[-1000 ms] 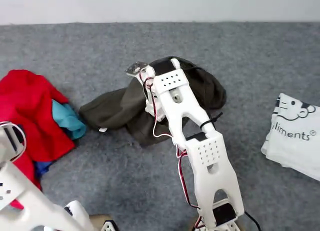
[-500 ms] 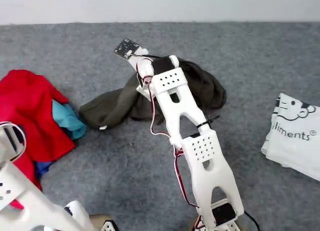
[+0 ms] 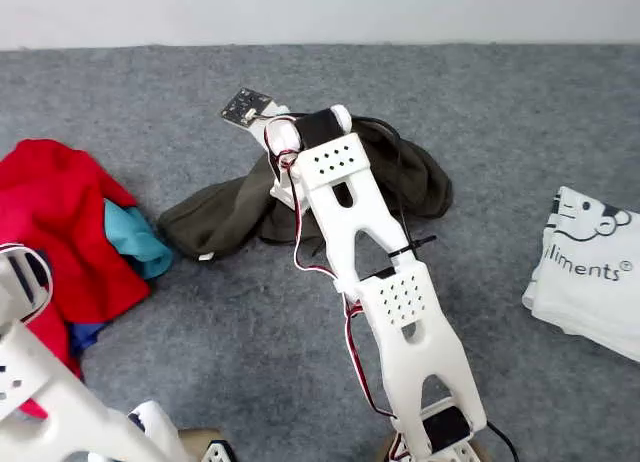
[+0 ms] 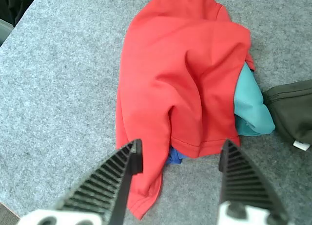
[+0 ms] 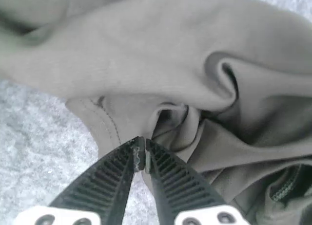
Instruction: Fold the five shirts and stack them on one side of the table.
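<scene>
A dark olive shirt (image 3: 220, 217) lies crumpled at the table's middle. My right gripper (image 5: 140, 159) is shut on a fold of the olive shirt (image 5: 170, 64), low over the carpet; in the high view the right arm (image 3: 340, 182) covers that spot. At the left edge a red shirt (image 3: 55, 222) lies heaped over a teal shirt (image 3: 135, 237) and a blue one (image 3: 85, 334). My left gripper (image 4: 180, 154) hangs open above the red shirt (image 4: 180, 74), holding nothing. A folded white shirt (image 3: 590, 267) lies at the right edge.
Grey carpet (image 3: 230, 322) covers the table, with bare room in front of the olive shirt and along the back. The left arm's base (image 3: 40, 402) stands at the front left corner. An olive sleeve end (image 4: 292, 110) lies beside the teal shirt (image 4: 248, 103).
The right arm has stretched toward the back of the table, and the olive shirt's near part has been drawn back with it. The left arm has not moved.
</scene>
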Motion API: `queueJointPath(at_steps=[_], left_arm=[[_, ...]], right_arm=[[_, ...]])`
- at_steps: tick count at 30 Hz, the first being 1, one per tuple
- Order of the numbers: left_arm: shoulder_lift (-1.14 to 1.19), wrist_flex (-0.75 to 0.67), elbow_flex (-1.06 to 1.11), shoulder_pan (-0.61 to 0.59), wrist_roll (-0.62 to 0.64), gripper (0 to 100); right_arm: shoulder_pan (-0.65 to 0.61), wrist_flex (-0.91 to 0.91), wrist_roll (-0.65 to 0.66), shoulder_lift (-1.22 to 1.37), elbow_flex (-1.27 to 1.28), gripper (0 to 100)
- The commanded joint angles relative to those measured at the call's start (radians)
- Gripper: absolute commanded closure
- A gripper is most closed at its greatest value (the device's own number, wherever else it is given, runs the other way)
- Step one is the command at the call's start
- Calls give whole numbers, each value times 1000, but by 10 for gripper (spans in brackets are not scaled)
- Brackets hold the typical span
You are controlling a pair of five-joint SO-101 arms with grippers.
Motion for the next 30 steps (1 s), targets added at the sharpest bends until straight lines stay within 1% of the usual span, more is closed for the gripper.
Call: queueJointPath(at_steps=[1, 4, 7, 9, 12, 20, 26, 30], left_arm=[[-15, -14, -4, 2, -6, 746], [-15, -14, -4, 2, -6, 746], [-15, -14, -4, 2, -6, 746], [-15, -14, -2, 2, -6, 746], [-15, -17, 12, 2, -6, 746], [-15, -14, 44, 2, -6, 746], [-15, -15, 44, 2, -6, 746], [-15, -12, 44, 2, -6, 746]], right_arm=[[-22, 47, -17, -157, 112, 983], [-28, 45, -52, -245, 299, 964], [-31, 44, -124, -298, 451, 879], [-31, 42, -210, -306, 499, 834], [-45, 41, -275, -289, 508, 830], [-124, 38, -281, -226, 506, 845], [-104, 22, -282, -188, 505, 845], [-79, -28, -282, -189, 505, 846]])
